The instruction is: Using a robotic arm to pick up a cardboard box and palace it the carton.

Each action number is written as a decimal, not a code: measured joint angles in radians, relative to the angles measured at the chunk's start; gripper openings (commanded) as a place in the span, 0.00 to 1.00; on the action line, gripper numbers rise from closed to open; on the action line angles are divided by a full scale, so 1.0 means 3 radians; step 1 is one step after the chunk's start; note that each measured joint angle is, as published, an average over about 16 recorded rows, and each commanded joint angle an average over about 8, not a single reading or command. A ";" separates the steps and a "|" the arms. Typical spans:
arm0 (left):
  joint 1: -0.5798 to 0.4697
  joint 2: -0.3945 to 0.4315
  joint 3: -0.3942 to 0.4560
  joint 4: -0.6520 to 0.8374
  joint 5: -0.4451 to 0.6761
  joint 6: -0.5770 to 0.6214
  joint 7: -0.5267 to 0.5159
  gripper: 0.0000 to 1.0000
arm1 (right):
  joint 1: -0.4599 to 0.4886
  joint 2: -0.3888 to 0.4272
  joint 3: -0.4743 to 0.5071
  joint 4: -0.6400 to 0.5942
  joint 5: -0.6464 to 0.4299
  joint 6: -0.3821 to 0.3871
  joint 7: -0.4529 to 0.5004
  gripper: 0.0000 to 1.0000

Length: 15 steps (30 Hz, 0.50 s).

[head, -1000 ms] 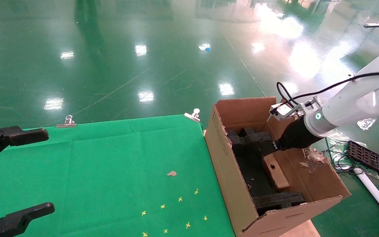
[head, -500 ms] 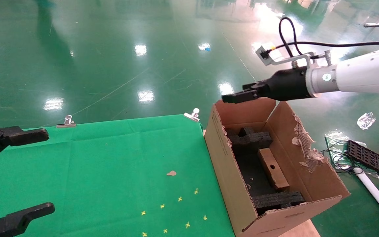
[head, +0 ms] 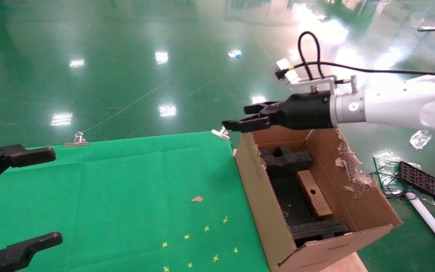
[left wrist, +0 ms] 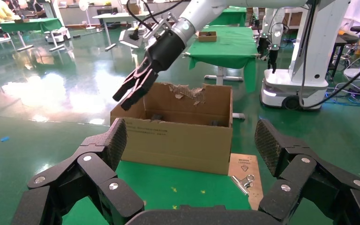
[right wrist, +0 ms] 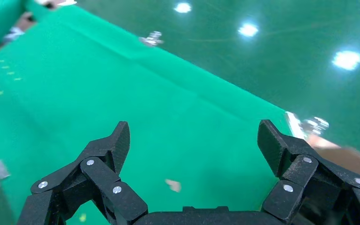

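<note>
Cardboard box (head: pixel 313 194) lies inside the carton (head: pixel 264 196), below and behind the right gripper (head: pixel 240 120), resting at a slant on the black foam inserts (head: pixel 285 161) with its small round hole facing up. The slim box touches the foam at both ends and sits close to the carton's torn right-hand wall.

The robotic arm (head: pixel 398 107) reaches in from the right, level over the carton's far rim, so that the right gripper hangs in the air just past the far left corner of the carton, above the edge of the green cloth (head: pixel 127 196). Its fingers are spread apart with nothing between them; the right wrist view shows the two black fingertips (right wrist: pixel 117 140) wide of each other over the cloth, with a small brown scrap (right wrist: pixel 172 185) on the fabric beneath. A silver clip (head: pixel 220 132) holding the cloth sits directly under the fingertips.

The left gripper (head: pixel 32 194) is parked far to the left of the working one, high over the near left part of the cloth, its fingers also held wide apart and empty. From the left wrist view the carton (left wrist: pixel 178 136) stands ahead of the left gripper (left wrist: pixel 192 143), and the right gripper (left wrist: pixel 133 91) hovers over its rim.
</note>
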 measured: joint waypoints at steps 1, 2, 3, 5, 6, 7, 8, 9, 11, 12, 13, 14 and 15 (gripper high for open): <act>0.0000 0.0000 0.0000 0.0000 0.0000 0.0000 0.0000 1.00 | -0.0047 0.0012 0.0062 0.0060 0.0009 -0.0015 -0.0012 1.00; 0.0000 0.0000 0.0000 0.0000 0.0000 0.0000 0.0000 1.00 | -0.0095 0.0025 0.0124 0.0122 0.0018 -0.0030 -0.0024 1.00; 0.0000 0.0000 0.0001 0.0000 0.0000 0.0000 0.0000 1.00 | -0.0143 0.0037 0.0187 0.0183 0.0027 -0.0045 -0.0036 1.00; 0.0000 0.0000 0.0001 0.0000 -0.0001 0.0000 0.0000 1.00 | -0.0239 0.0062 0.0311 0.0305 0.0044 -0.0074 -0.0059 1.00; 0.0000 0.0000 0.0001 0.0000 -0.0001 0.0000 0.0001 1.00 | -0.0287 0.0074 0.0374 0.0366 0.0053 -0.0089 -0.0071 1.00; 0.0000 0.0000 0.0001 0.0000 -0.0001 0.0000 0.0001 1.00 | -0.0335 0.0086 0.0437 0.0428 0.0062 -0.0104 -0.0083 1.00; -0.0001 0.0000 0.0001 0.0000 -0.0001 0.0000 0.0001 1.00 | -0.0383 0.0099 0.0500 0.0489 0.0071 -0.0119 -0.0095 1.00; -0.0001 -0.0001 0.0002 0.0000 -0.0001 0.0000 0.0001 1.00 | -0.0430 0.0111 0.0561 0.0549 0.0080 -0.0134 -0.0107 1.00; -0.0001 -0.0001 0.0002 0.0000 -0.0001 0.0000 0.0001 1.00 | -0.0526 0.0136 0.0687 0.0672 0.0098 -0.0164 -0.0130 1.00; -0.0001 -0.0001 0.0002 0.0000 -0.0001 -0.0001 0.0001 1.00 | -0.0574 0.0148 0.0749 0.0734 0.0107 -0.0178 -0.0142 1.00; -0.0001 -0.0001 0.0002 0.0000 -0.0001 -0.0001 0.0001 1.00 | -0.0623 0.0161 0.0812 0.0795 0.0116 -0.0193 -0.0154 1.00; -0.0001 -0.0001 0.0002 0.0000 -0.0002 -0.0001 0.0001 1.00 | -0.0671 0.0173 0.0876 0.0857 0.0125 -0.0209 -0.0166 1.00; -0.0001 -0.0001 0.0003 0.0000 -0.0002 -0.0001 0.0001 1.00 | -0.0719 0.0186 0.0938 0.0919 0.0134 -0.0223 -0.0178 1.00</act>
